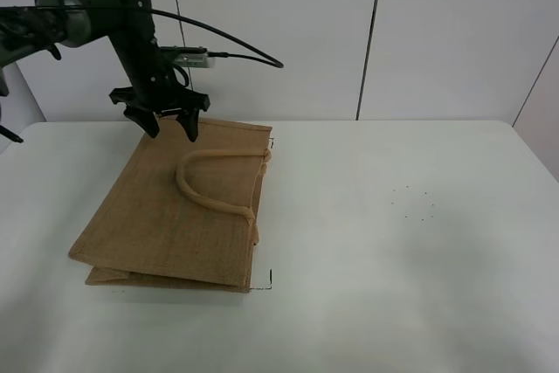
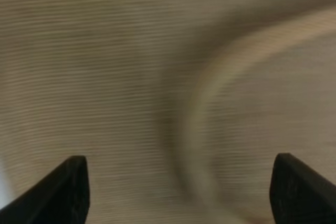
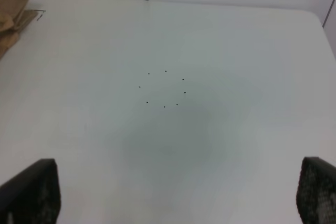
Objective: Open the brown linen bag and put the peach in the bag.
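The brown linen bag (image 1: 179,211) lies flat on the white table at the left, one beige loop handle (image 1: 214,183) resting on top. My left gripper (image 1: 172,128) hangs open just above the bag's far edge. In the left wrist view its black fingertips (image 2: 68,190) frame blurred woven cloth (image 2: 105,77) and the handle (image 2: 210,103). My right gripper (image 3: 173,195) is open over bare table; it is out of the exterior high view. A corner of the bag (image 3: 13,9) shows in the right wrist view. The peach is not in view.
A ring of small black dots (image 1: 412,205) marks the table right of centre, also in the right wrist view (image 3: 164,88). The white table (image 1: 393,303) ends at a panelled wall behind. Black cables (image 1: 227,45) trail from the left arm.
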Robot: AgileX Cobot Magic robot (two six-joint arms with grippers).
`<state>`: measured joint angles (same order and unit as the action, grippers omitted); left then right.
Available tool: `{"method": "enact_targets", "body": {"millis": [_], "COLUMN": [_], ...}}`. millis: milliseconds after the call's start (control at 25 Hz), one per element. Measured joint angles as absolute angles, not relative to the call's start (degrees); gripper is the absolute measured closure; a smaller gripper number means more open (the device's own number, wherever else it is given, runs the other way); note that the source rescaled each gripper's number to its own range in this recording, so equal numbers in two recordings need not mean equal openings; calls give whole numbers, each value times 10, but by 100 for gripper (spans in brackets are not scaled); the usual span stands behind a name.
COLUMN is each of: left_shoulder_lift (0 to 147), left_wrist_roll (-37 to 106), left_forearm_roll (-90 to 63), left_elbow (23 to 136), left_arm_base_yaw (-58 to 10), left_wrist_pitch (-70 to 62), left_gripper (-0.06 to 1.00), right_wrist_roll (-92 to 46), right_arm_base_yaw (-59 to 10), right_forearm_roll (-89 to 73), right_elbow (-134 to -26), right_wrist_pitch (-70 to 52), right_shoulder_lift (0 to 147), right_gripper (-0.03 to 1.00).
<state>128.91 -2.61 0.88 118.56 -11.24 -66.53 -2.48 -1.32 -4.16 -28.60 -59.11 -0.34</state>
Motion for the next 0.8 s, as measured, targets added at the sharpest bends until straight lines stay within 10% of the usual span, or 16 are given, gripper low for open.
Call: {"method": "enact_targets", "body": {"millis": [800], "left_shoulder_lift": [1117], "left_wrist_roll": [-26], "left_forearm_roll": [8], "left_elbow": [1037], "left_arm_base_yaw": [12], "left_wrist_pitch": [-668], "left_gripper": [0], "right_wrist_roll": [-25], "right_arm_base_yaw": [-13], "right_forearm_roll": [-44], "right_elbow": [-286], "right_wrist_pitch": [-591], "right_shoulder_lift": [-3], "right_gripper": [-3]}}
